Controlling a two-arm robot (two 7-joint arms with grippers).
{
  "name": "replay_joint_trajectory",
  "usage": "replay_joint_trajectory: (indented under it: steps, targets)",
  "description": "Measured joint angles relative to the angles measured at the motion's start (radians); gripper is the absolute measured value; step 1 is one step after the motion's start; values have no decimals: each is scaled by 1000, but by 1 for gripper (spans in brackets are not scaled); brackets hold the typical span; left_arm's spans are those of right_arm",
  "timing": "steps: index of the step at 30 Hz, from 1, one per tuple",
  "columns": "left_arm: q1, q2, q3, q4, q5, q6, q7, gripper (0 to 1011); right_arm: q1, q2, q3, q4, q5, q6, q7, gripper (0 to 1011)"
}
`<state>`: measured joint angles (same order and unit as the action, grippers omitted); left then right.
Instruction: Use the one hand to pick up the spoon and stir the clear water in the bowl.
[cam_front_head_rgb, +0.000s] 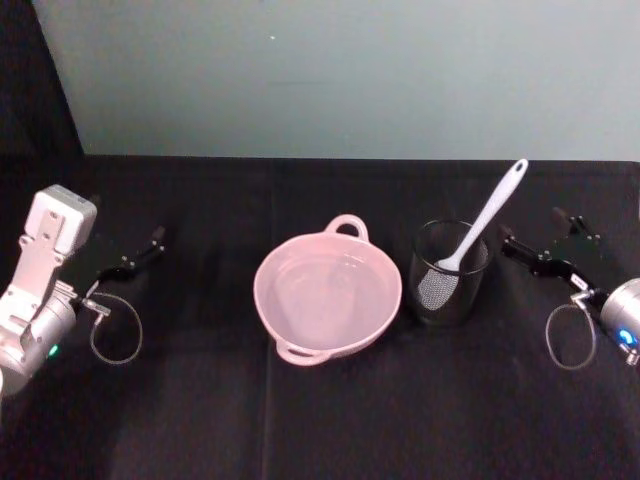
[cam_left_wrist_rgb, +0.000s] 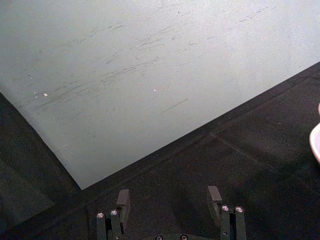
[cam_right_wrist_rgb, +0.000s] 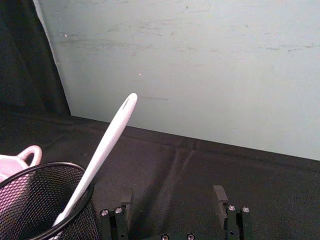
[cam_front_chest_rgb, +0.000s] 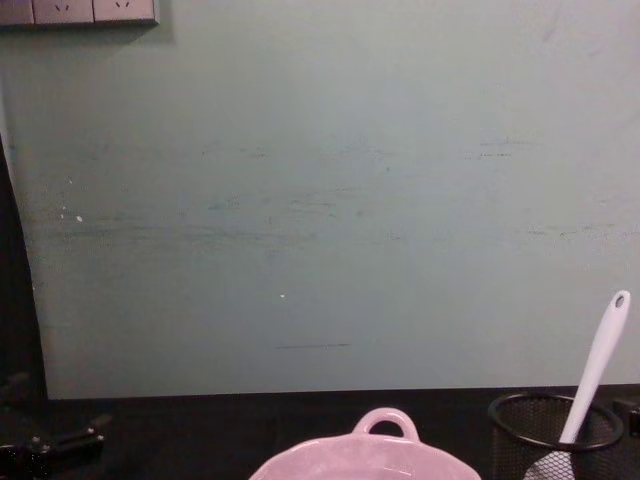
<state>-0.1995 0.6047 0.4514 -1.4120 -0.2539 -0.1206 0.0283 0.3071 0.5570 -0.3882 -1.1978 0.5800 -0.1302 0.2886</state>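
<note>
Black cloth-covered table (cam_front_head_rgb: 330, 420) against pale green wall (cam_front_head_rgb: 350, 70).

Near left: left gripper (cam_front_head_rgb: 140, 253), parked, fingers apart, empty. Near right: right gripper (cam_front_head_rgb: 540, 245), open wide, empty, just right of cup.

Centre: pink bowl (cam_front_head_rgb: 290, 315), clear water (cam_front_head_rgb: 325, 290) inside.

Right of bowl: black mesh cup (cam_front_head_rgb: 430, 300); white spoon (cam_front_head_rgb: 487, 218) standing in it, blade down, handle leaning far-right.

Advice: approach handle above cup rim, close at mid-handle, lift straight up before crossing left to bowl.
</note>
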Motion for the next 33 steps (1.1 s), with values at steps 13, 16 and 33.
replay_joint_trajectory:
  steps: [13,16,33]
  targets:
    - [0,0,0,0,0,0,0,1011,0,1,1,1,4,-1,3,1002]
    - [0,0,0,0,0,0,0,1011,0,1,1,1,5,-1,3,1002]
    - [0,0,0,0,0,0,0,1011,0,1,1,1,7,-2,5,1003]
